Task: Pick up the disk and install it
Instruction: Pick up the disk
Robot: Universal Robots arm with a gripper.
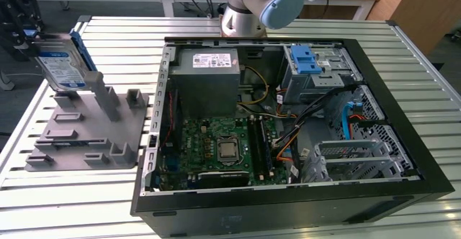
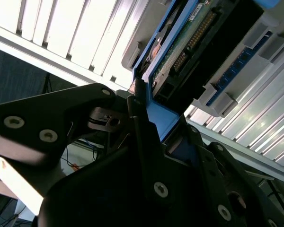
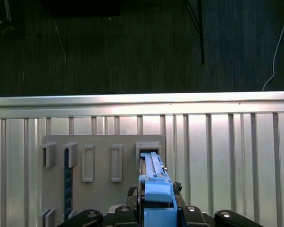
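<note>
Here, open room above and around the grey holder (image 1: 72,136), at the exterior view's left end of the slatted table (image 1: 65,196). Bare slats between the holder and the table's near and left edges. Just beside the holder's edge, on the exterior view's right, the black wall of the open computer case (image 1: 425,158). Inside the case, a blue-latched drive cage (image 1: 317,69) at the far side toward the exterior view's right, with loose cables close by.

Over the holder's far end, the disk (image 1: 61,69), on edge and tilted, label toward the exterior camera. Long axis steep: upper end leaning to the exterior view's left, lower end at the holder's rear posts. Contact with the holder impossible to tell. Blue rails along both long sides. Circuit-board face of the disk (image 2: 180,54) exposed in the second wrist view. Narrow edge of the disk (image 3: 154,172) in line with a rear slot of the holder in the first wrist view.

Clamped on the disk's upper end, across the blue rail: the gripper (image 1: 30,38), jaws closed on it. Black fingers (image 2: 138,113) pressed against the rail in the second wrist view. Disk body below and beyond the fingertips.
</note>
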